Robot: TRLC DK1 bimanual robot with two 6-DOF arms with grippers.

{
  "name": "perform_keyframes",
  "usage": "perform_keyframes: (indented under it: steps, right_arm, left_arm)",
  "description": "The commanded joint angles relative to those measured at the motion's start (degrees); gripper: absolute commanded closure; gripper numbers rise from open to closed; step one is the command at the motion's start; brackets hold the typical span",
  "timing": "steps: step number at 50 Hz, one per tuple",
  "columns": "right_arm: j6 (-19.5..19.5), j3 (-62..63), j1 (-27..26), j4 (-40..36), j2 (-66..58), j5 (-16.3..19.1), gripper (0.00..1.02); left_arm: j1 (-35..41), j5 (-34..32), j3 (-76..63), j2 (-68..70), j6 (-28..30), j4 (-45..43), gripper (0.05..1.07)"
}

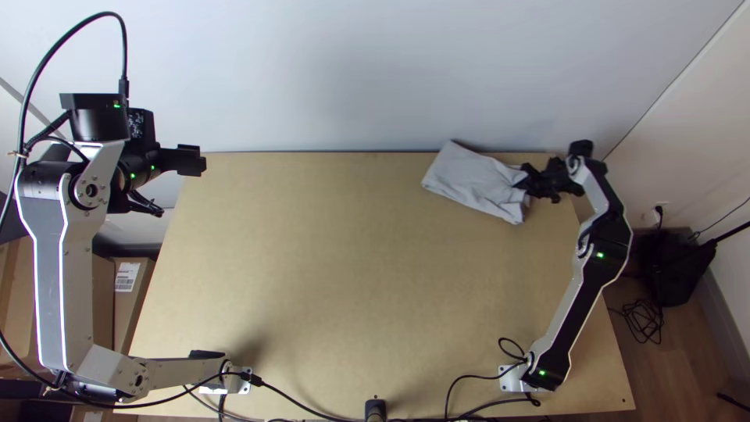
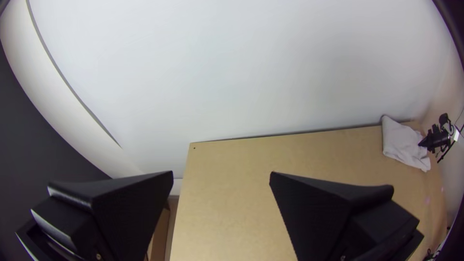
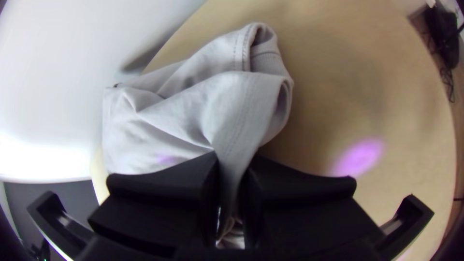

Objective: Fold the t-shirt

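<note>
The light grey t-shirt (image 1: 473, 181) lies as a folded bundle at the table's far right, against the back edge. My right gripper (image 1: 525, 181) is at the bundle's right end. In the right wrist view, the right gripper (image 3: 233, 179) is shut on a pinched strip of the t-shirt (image 3: 193, 108), whose folded layers and a hem spread beyond the fingers. My left gripper (image 1: 201, 160) is raised over the table's far left corner, well away from the cloth. In the left wrist view, the left gripper (image 2: 221, 175) stands open with nothing between its fingers.
The wooden table (image 1: 344, 273) has bare surface across its middle and front. A white wall (image 1: 328, 70) rises behind its back edge. Cardboard boxes (image 1: 129, 301) stand beside the table at left, and cables (image 1: 469, 378) run along the front edge.
</note>
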State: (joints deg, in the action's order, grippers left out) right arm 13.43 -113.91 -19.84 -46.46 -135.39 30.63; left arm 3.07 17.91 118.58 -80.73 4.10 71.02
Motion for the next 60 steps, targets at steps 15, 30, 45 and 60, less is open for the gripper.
perform_keyframes:
  steps: [15,30,45,60]
  right_arm:
    - [-5.5,2.3,-10.8,0.1,2.2,-4.2,0.55]
    - [-11.1,8.6,-13.3,9.7,15.2,-16.7,0.03]
    - [-23.2,29.7,-4.2,32.2,48.1,-24.5,0.03]
    - [-30.4,38.8,14.8,44.4,71.6,-34.3,0.03]
  left_arm:
    - [1.3,-1.5,-0.5,0.0,-0.3,-0.9,0.11]
    - [1.4,-2.8,0.0,2.2,-0.2,-1.5,0.11]
    - [1.2,-3.3,-0.7,5.4,-2.6,-7.9,0.11]
    - [-0.1,-1.5,-22.6,20.9,2.8,-31.7,0.10]
